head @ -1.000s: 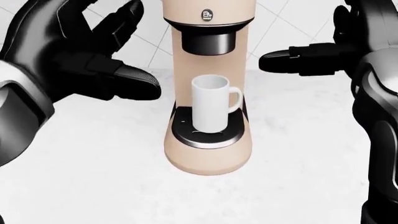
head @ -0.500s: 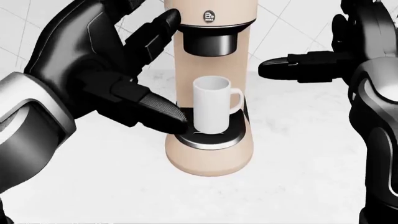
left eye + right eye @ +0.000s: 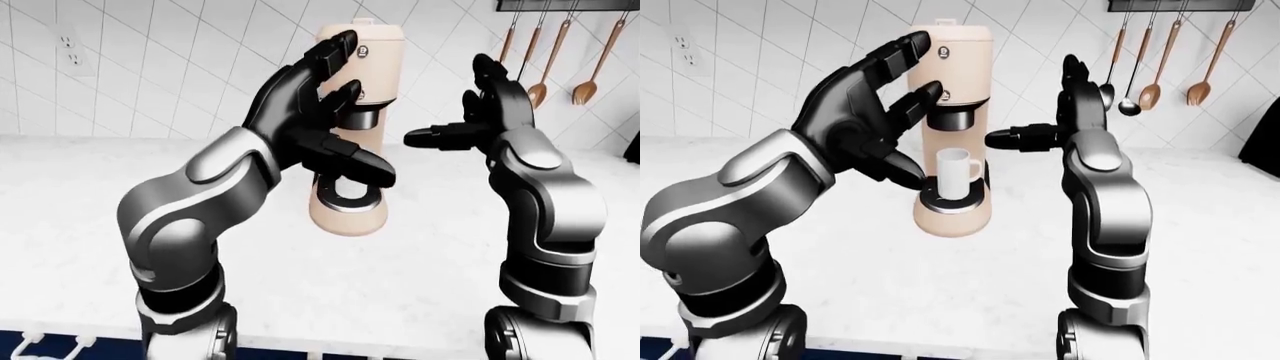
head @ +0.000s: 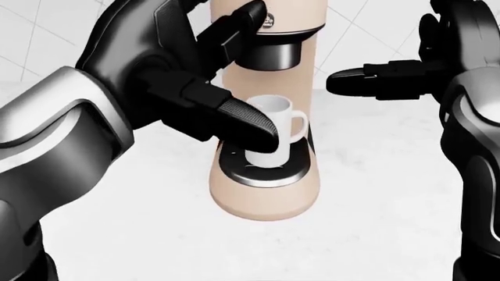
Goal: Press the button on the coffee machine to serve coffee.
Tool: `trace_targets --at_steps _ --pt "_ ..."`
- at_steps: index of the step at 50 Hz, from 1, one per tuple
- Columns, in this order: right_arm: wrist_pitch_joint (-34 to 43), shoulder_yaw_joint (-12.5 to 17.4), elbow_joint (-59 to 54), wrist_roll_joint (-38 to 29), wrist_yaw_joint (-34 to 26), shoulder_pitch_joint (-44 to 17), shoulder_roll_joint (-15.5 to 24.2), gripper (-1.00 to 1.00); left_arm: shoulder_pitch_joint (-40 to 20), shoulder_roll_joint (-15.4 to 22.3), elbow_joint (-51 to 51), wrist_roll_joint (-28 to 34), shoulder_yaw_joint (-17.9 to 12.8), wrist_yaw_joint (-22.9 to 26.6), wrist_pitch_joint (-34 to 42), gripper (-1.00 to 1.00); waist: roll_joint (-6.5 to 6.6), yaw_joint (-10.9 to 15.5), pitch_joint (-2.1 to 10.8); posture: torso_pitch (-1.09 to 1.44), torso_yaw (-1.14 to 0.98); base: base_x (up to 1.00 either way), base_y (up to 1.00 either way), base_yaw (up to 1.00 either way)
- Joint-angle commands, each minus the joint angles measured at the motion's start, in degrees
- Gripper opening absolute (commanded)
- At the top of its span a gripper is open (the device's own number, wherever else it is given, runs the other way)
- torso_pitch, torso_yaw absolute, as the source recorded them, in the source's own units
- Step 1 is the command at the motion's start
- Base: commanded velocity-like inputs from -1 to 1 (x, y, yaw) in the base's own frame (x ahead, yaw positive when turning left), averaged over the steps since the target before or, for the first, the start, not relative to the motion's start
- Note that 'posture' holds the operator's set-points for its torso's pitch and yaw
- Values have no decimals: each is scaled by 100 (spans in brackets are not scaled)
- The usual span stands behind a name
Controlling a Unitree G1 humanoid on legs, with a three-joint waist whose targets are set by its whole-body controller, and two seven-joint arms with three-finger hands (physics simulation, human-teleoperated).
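Note:
A beige coffee machine (image 4: 265,193) stands on the white counter in the middle of the head view. A white mug (image 4: 288,124) sits on its black drip tray under the spout. The round button (image 3: 943,52) is high on the machine's face. My left hand (image 4: 246,70) is open with fingers spread, in front of the machine's left side. Its upper fingertip (image 4: 251,13) is beside the button, and its thumb (image 4: 250,126) covers part of the mug. My right hand (image 4: 391,52) is open and empty to the right of the machine, apart from it.
The white marble counter (image 3: 970,277) runs across the view below a white tiled wall. Wooden and metal utensils (image 3: 1152,75) hang at the top right. A wall outlet (image 3: 68,46) is at the top left.
My left hand has moved right and up, from left of the machine to in front of it. It now covers part of the mug and reaches the button's height. The right hand has hardly moved.

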State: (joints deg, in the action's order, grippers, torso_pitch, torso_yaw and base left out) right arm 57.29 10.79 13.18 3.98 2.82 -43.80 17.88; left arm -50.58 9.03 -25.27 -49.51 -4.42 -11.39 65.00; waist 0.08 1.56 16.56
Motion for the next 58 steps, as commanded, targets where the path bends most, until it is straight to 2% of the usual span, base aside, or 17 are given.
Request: trace_targets --at_steps 1,12,30,31,40,58 --pt "-171 28 148 -11 18 -163 44 100 -238 -6 -15 24 -86 -19 -177 100 -19 -2 52 -43 0 0 0 0" --pt "-269 45 159 14 42 -32 16 100 -171 -202 -76 162 75 50 -150 100 -31 -8 60 -43 0 0 0 0" --pt "-281 34 206 28 73 36 -23 100 4 -336 196 909 197 593 -383 100 -49 -23 75 -43 0 0 0 0" --pt "-268 32 217 29 79 33 -27 100 34 -301 259 1068 274 700 -489 100 -50 -22 75 -43 0 0 0 0" --pt "-265 -3 167 36 108 -32 -62 100 -39 -413 482 1386 218 960 -549 100 -61 -19 78 -43 0 0 0 0" --pt "-306 -11 116 37 113 -46 -68 100 -231 -409 657 1407 111 986 -564 100 -64 -20 60 -43 0 0 0 0"
